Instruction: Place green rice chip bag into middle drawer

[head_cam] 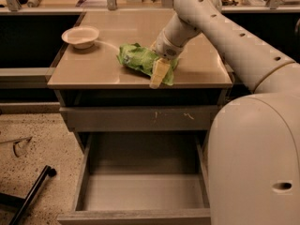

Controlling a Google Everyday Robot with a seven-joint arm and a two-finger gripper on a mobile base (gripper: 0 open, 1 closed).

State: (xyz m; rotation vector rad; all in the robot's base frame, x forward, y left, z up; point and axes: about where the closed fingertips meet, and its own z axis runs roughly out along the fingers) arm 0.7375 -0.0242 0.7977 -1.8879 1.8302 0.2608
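Gripper is shown resting on green rice chip bag near the surface's front edge; its grip cannot be told. Bag print is unreadable. Middle drawer is shown open.

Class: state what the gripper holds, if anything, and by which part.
Cannot be told: the gripper sits on the right end of the crumpled bright-green foil bag.

Single view, mounted high on the robot's side, close behind its bulky body filling the right foreground. Facing forward and steeply down, over the open middle drawer to the countertop. Gripper upper centre, at the green rice chip bag.
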